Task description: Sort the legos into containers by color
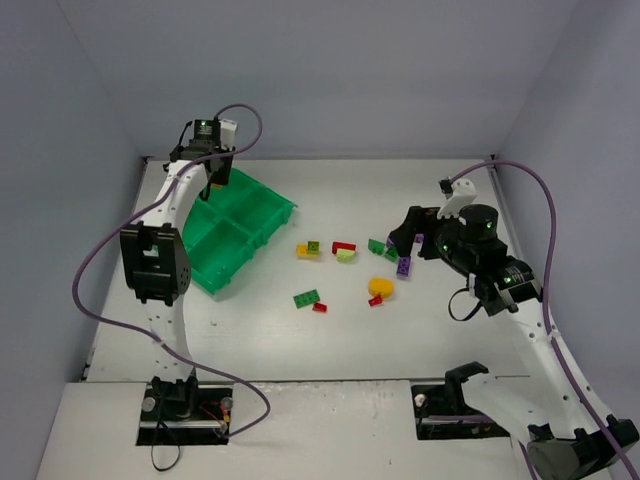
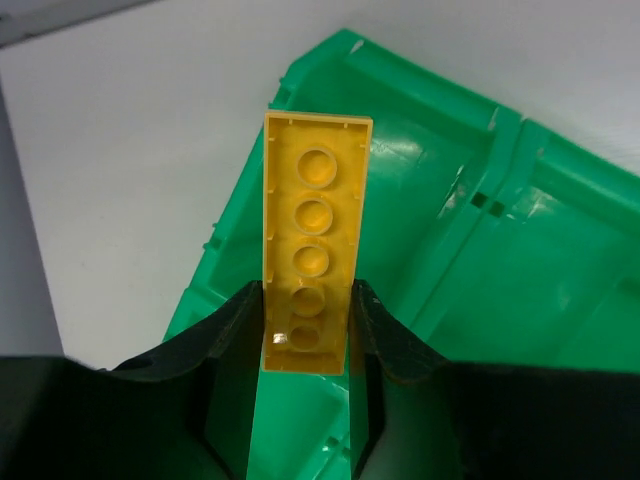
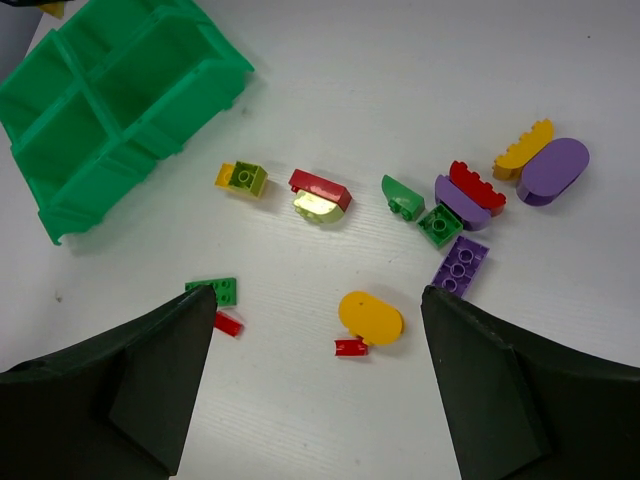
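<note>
Nearest the top camera, the left arm (image 1: 155,265) arches over the green tray (image 1: 268,212), with the left hand (image 1: 216,180) above its far corner. Loose legos (image 1: 343,246) lie to the right, closest to the right hand (image 1: 406,238).

From the left wrist, fingers (image 2: 228,345) pinch a yellow plate (image 2: 312,230). Its long axis points away from the hand, and the tray walls lie beneath.

From the right wrist, the right hand is spread and empty above the scatter, with open tabletop (image 3: 400,70) beyond.

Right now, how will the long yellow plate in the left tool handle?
Probably stiff and light: the long yellow plate juts straight from the left tool without sagging. Gripped only at one end, glossy-faced, it may pivot or slip.
</note>
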{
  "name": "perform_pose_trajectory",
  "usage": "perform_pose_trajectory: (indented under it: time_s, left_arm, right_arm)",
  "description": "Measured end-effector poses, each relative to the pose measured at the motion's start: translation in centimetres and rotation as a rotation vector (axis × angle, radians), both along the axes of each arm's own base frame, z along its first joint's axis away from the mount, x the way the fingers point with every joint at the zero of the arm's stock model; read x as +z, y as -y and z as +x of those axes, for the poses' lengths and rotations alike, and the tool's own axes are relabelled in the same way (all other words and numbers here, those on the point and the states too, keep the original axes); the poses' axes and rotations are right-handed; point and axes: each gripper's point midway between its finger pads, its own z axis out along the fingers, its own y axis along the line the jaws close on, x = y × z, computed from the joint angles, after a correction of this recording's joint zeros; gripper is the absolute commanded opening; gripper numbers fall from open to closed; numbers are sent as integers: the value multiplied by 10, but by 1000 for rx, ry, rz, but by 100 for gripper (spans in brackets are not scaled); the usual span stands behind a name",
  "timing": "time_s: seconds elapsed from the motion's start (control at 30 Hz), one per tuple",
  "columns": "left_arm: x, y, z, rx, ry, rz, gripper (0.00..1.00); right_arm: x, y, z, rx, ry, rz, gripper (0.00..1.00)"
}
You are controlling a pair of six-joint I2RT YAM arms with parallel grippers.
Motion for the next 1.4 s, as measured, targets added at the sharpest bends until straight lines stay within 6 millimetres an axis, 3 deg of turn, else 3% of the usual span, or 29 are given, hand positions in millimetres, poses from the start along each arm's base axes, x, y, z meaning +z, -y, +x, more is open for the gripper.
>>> perform_pose_trajectory:
  time_s: [0.1, 0.13, 0.17, 0.37, 0.57, 0.67, 0.77, 0.83, 0.9, 1.0, 1.1, 1.17, 1.4]
  left_arm:
    - [-28, -7, 3, -4, -73, -2, 21]
    - [-33, -10, 2, -3, -87, -3, 33]
    - [-37, -11, 0, -8, -105, -6, 38]
    - [-38, -11, -3, -24, -115, -44, 57]
    - [-36, 1, -5, -38, -117, -97, 58]
    - [-24, 13, -13, -42, -105, -139, 58]
    - [-1, 39, -36, -73, -82, -168, 58]
    - [16, 70, -60, -130, -64, -185, 58]
    - [33, 113, -88, -228, -38, -214, 58]
    - [41, 171, -134, -378, -46, -259, 59]
    - [27, 213, -171, -513, -99, -254, 60]
    - [11, 225, -179, -568, -141, -222, 60]
    - [-47, 226, -160, -658, -281, -61, 62]
  right_arm:
    - [0, 0, -1, -1, 1, 1, 80]
    - [0, 1, -1, -2, 2, 2, 81]
    - [0, 1, -2, -5, 1, 1, 81]
    - [1, 4, -3, -15, 6, -2, 83]
    - [1, 4, -2, -20, 4, -4, 81]
    - [-2, 5, -3, -22, -1, -7, 75]
    - [-9, 6, -4, -27, -18, -11, 70]
    - [-12, 6, -4, -28, -27, -11, 68]
    - [-13, 6, -4, -31, -32, -8, 64]
    - [-16, 5, -5, -34, -45, 0, 64]
    - [-23, 3, -5, -31, -65, 2, 64]
    - [-26, 2, -4, -27, -79, 5, 64]
    - [-27, -2, -5, -13, -93, 23, 66]
